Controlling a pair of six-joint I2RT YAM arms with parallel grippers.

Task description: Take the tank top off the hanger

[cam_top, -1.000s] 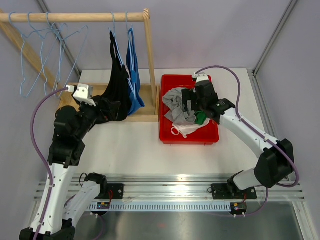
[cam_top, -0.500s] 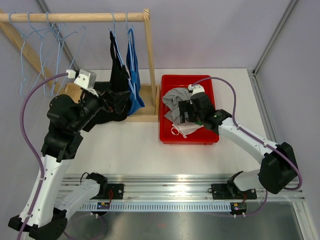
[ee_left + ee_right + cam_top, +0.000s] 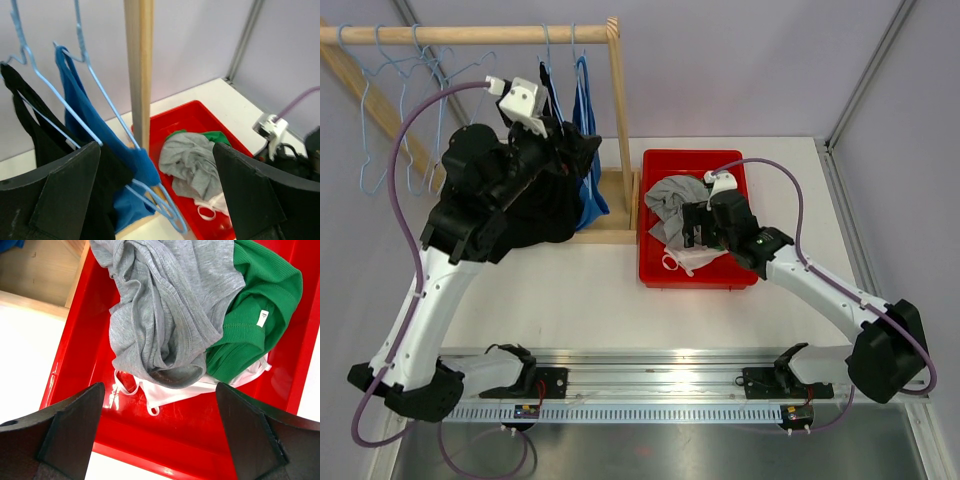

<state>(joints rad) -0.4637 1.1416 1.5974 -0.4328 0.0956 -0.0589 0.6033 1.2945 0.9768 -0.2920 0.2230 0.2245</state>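
- My left tool (image 3: 156, 165), jaws spread wide and gripping nothing, hangs raised at the clothes rack, level with the hanging cloth it has to reach.
- Just past its left finger hangs the black tank top (image 3: 37, 142) on a pale-blue wire hanger (image 3: 50, 87). A blue tank top (image 3: 82, 110) hangs beside it on its own hanger, next to the wooden post (image 3: 139, 75). Neither is off yet, and I cannot tell which one is meant.
- My right tool (image 3: 160, 410), equally wide and empty, hovers over the red bin (image 3: 165, 455). A grey top (image 3: 165, 305), a green top (image 3: 255, 315) and a white garment (image 3: 175, 390) lie heaped there, so I judge it the drop-off.
- On the rail (image 3: 470, 34), empty hangers (image 3: 405, 100) dangle at the left; the bin sits on the tabletop (image 3: 580, 300).
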